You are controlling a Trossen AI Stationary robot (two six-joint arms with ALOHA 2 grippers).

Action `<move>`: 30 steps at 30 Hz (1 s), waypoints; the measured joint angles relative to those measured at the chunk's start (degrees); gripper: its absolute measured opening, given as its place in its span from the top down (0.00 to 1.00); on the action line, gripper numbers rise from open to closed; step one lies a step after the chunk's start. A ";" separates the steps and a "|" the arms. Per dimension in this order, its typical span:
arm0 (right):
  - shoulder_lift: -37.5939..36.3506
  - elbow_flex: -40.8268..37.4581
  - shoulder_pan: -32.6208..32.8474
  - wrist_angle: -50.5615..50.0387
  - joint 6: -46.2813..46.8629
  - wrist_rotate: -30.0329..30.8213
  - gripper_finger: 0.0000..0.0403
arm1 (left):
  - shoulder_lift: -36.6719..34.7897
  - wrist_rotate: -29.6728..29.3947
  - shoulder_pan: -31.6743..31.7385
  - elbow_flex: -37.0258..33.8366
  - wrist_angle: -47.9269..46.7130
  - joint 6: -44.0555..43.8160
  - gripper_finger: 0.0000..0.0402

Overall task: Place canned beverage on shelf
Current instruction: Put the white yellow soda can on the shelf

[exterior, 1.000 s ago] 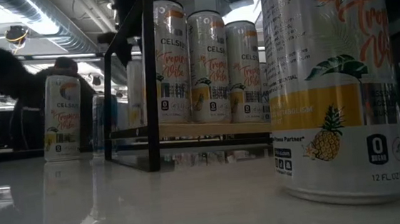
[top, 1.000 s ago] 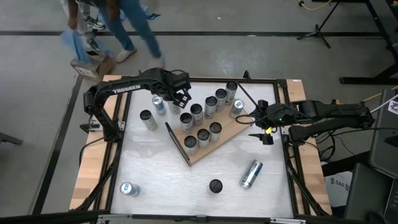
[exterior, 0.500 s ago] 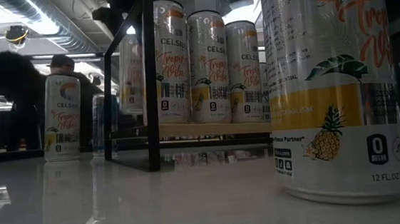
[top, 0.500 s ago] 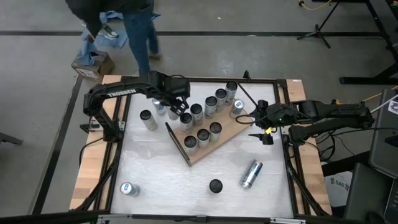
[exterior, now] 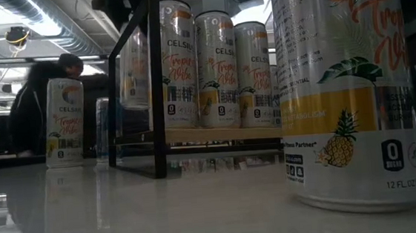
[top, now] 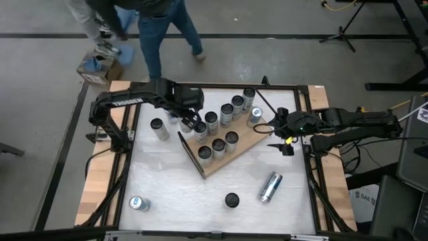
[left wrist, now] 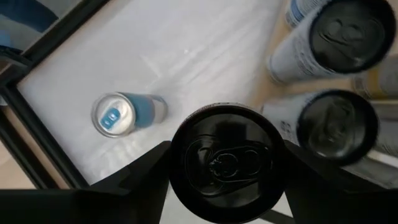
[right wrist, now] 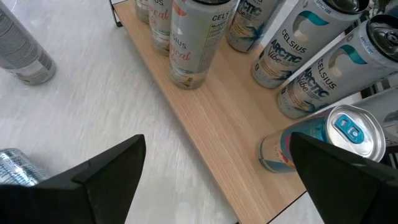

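The shelf (top: 244, 144) is a light wood board with a dark panel at its left end and lies slantwise mid-table. Several upright cans (top: 219, 146) stand on it. My left gripper (top: 191, 118) hangs over the shelf's left far corner. It is shut on a black-topped canned beverage (left wrist: 227, 158), which the low view shows raised behind the dark frame (exterior: 133, 66). My right gripper (top: 283, 138) waits open over the shelf's right end, its fingers wide apart (right wrist: 217, 186) and touching nothing. My left gripper pinches the can's side wall just under the top rim (left wrist: 176, 163) between its two fingers (left wrist: 144, 174), one on each side. The fingers come steeply from above. The can hangs upright, top up, clear of the table and the shelf.
A blue-topped can (left wrist: 115, 117) stands on the table under the left arm. Loose cans stand at left (top: 159, 128), near left (top: 138, 203) and near centre (top: 232, 199). One lies on its side (top: 269, 187). A person (top: 150, 20) walks beyond the far edge.
My left gripper has lifted the can by the shelf's left end. The can has risen and stayed upright. The person behind the table has walked on.
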 joint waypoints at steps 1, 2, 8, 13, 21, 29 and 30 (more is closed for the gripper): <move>0.00 0.00 0.02 0.00 0.00 0.00 0.04 | 0.00 0.25 -0.37 0.00 0.02 -0.06 0.39; 0.00 0.00 0.01 0.00 0.00 -0.01 0.04 | 0.00 0.32 -0.73 0.00 -0.01 -0.28 0.39; 0.00 0.00 0.01 0.00 0.00 -0.01 0.04 | 0.00 0.35 -2.61 0.00 -0.20 -2.89 0.39; 0.00 0.00 0.02 0.00 0.00 0.00 0.04 | 0.00 0.37 -4.06 0.00 -0.56 -4.17 0.39; 0.00 0.00 0.01 0.00 0.00 -0.01 0.04 | 0.00 0.21 -6.36 0.00 -0.51 -6.53 0.39; 0.00 0.00 0.00 0.00 0.00 -0.01 0.04 | 0.00 -1.23 -8.47 0.00 -0.34 -9.01 0.39; 0.00 0.00 0.01 0.00 0.00 0.01 0.04 | 0.00 -1.39 -8.67 0.00 -0.33 -9.04 0.39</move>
